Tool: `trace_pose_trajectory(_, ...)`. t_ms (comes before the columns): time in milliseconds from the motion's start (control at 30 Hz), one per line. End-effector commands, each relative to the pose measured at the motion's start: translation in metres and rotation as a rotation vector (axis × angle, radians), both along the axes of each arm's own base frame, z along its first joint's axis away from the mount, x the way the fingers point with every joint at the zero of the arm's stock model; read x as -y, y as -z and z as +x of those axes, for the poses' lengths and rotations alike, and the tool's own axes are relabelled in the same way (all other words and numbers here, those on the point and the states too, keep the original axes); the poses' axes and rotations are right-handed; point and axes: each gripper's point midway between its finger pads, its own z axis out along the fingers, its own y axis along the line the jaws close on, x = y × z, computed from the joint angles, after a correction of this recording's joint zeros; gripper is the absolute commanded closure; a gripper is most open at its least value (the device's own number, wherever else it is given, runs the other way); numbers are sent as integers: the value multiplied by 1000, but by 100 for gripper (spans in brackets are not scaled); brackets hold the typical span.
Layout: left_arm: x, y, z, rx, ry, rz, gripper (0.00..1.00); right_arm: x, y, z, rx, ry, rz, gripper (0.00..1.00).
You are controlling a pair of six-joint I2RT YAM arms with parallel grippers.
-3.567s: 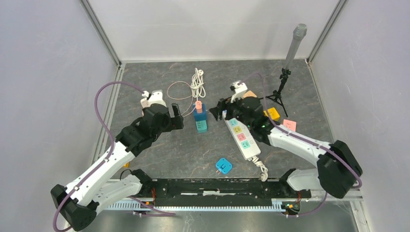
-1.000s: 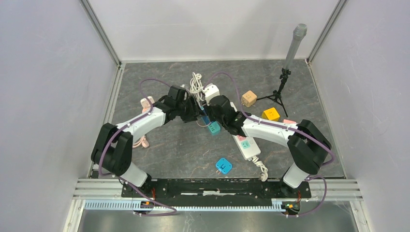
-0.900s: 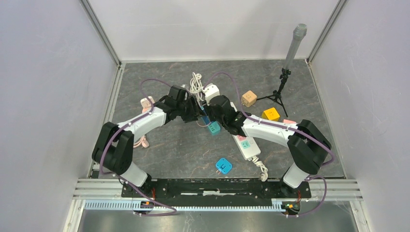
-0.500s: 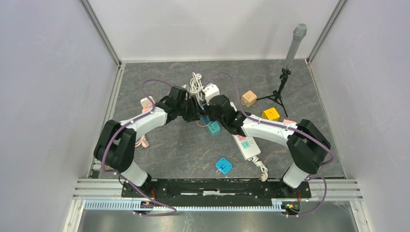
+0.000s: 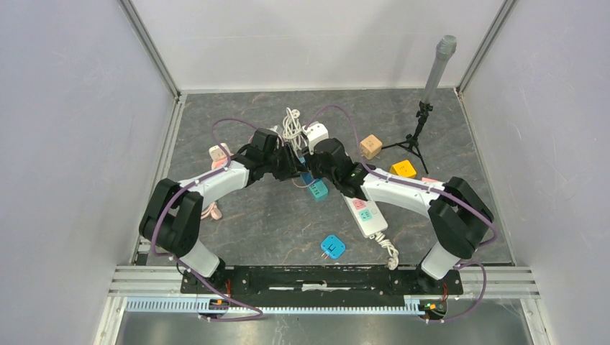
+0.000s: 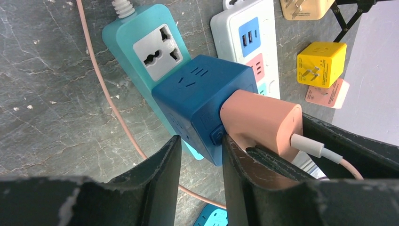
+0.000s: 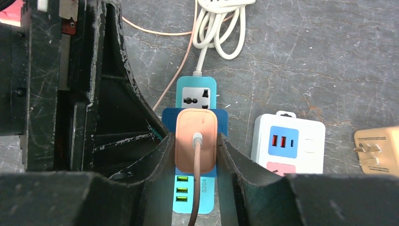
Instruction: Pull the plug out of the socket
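A salmon-pink plug [image 7: 196, 132] with a pink cord sits pushed into a dark blue cube socket [image 6: 197, 89], which stands on a teal power strip [image 5: 317, 190]. My right gripper [image 7: 195, 141] is shut on the plug, one finger pressed on each side. My left gripper [image 6: 200, 140] comes in from the left. Its jaws are closing on the lower corner of the blue cube, right against the plug [image 6: 259, 122]. In the top view both grippers meet over the strip, left gripper [image 5: 293, 165] and right gripper [image 5: 309, 169], and they hide the plug.
A white power strip [image 5: 365, 210] lies right of the teal one, and a small blue adapter [image 5: 332, 247] lies nearer the bases. A tan cube [image 5: 370, 146], a yellow cube [image 5: 403, 169] and a black tripod [image 5: 416, 136] stand at the back right. A coiled white cable [image 5: 292, 122] lies behind.
Since the earliest frame both arms have swung in from either side to the teal strip. Over the last second the left jaws narrowed onto the blue cube; the right grip held.
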Motion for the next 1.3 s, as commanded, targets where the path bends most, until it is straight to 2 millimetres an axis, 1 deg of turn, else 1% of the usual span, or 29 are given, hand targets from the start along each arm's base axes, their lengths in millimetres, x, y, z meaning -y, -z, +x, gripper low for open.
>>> trace_pose_trajectory(0, -52, 82, -37, -197, -40, 295, 59, -10, -46, 3, 138, -2, 27, 100)
trace_pose_trajectory(67, -52, 83, -38, -202, -39, 294, 59, -2, -45, 5, 153, 25, -6, 100)
trace_pose_trajectory(167, -51, 81, -37, -197, -39, 292, 61, 9, -56, 9, 178, 50, 12, 100)
trace_pose_trajectory(267, -51, 81, -37, -195, -39, 290, 62, 11, -64, 12, 178, 49, 45, 100)
trace_pose_trajectory(333, -51, 80, -37, -194, -39, 290, 63, 10, -71, 10, 182, 43, 75, 100)
trace_pose_trajectory(367, -51, 80, -37, -192, -38, 290, 63, 9, -76, 9, 185, 36, 93, 100)
trace_pose_trajectory(500, -52, 80, -37, -192, -39, 292, 64, 7, -118, 4, 239, 18, 180, 100)
trace_pose_trajectory(600, -52, 81, -37, -195, -40, 292, 64, 12, -139, 4, 272, 27, 214, 100)
trace_pose_trajectory(633, -51, 80, -37, -194, -40, 291, 65, 13, -141, 4, 276, 30, 223, 100)
trace_pose_trajectory(700, -52, 81, -37, -196, -39, 292, 65, 14, -140, 4, 272, 34, 231, 100)
trace_pose_trajectory(767, -50, 80, -37, -196, -37, 285, 65, 15, -134, 3, 262, 40, 231, 100)
trace_pose_trajectory(833, -47, 74, -35, -184, -33, 266, 65, 19, -130, 4, 257, 57, 230, 100)
trace_pose_trajectory(900, -41, 62, -30, -158, -30, 235, 65, 24, -131, 4, 257, 75, 234, 100)
trace_pose_trajectory(967, -35, 44, -24, -131, -40, 198, 62, 29, -133, 4, 262, 89, 243, 100)
trace_pose_trajectory(1033, -27, 16, -13, -80, -52, 147, 58, 33, -137, 4, 268, 103, 251, 100)
trace_pose_trajectory(1100, -24, -12, -5, -28, -73, 115, 53, 33, -137, 5, 261, 104, 259, 100)
trace_pose_trajectory(1167, -28, -39, 2, 28, -107, 113, 45, 29, -134, 6, 247, 96, 269, 100)
trace_pose_trajectory(1200, -33, -49, 5, 47, -132, 126, 43, 26, -132, 6, 239, 92, 275, 100)
trace_pose_trajectory(1267, -50, -66, 9, 82, -203, 185, 38, 19, -125, 8, 219, 87, 292, 100)
